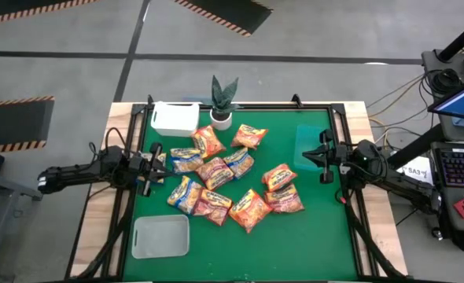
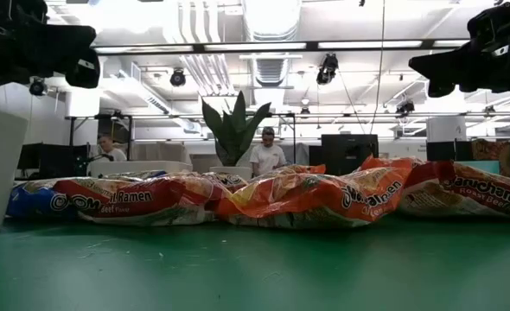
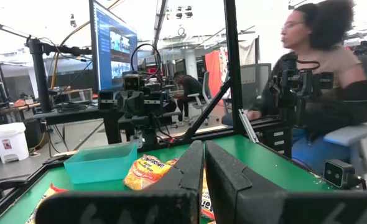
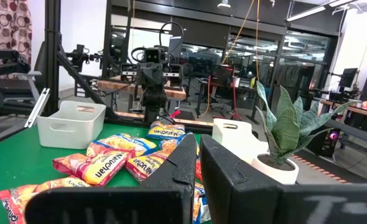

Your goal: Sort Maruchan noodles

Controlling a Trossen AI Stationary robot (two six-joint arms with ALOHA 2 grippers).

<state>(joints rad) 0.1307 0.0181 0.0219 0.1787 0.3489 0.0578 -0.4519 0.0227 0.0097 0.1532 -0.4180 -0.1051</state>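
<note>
Several Maruchan noodles packets (image 1: 232,185), orange-red, red and blue-and-yellow, lie flat in a loose heap on the middle of the green table (image 1: 311,236). They also show in the low view (image 2: 307,197). My left gripper (image 1: 161,164) hangs shut above the table's left side, beside the heap's left end. My right gripper (image 1: 311,156) hangs shut above the right side, over a teal tray (image 1: 306,146). In the wrist views both grippers (image 3: 203,174) (image 4: 198,168) show their fingers together with nothing between them.
A white tray (image 1: 174,118) and a potted plant (image 1: 222,102) stand at the far edge. A pale tray (image 1: 161,236) lies at the near left. Bare green table lies at the near right. A person (image 3: 320,81) sits beyond the table's right side.
</note>
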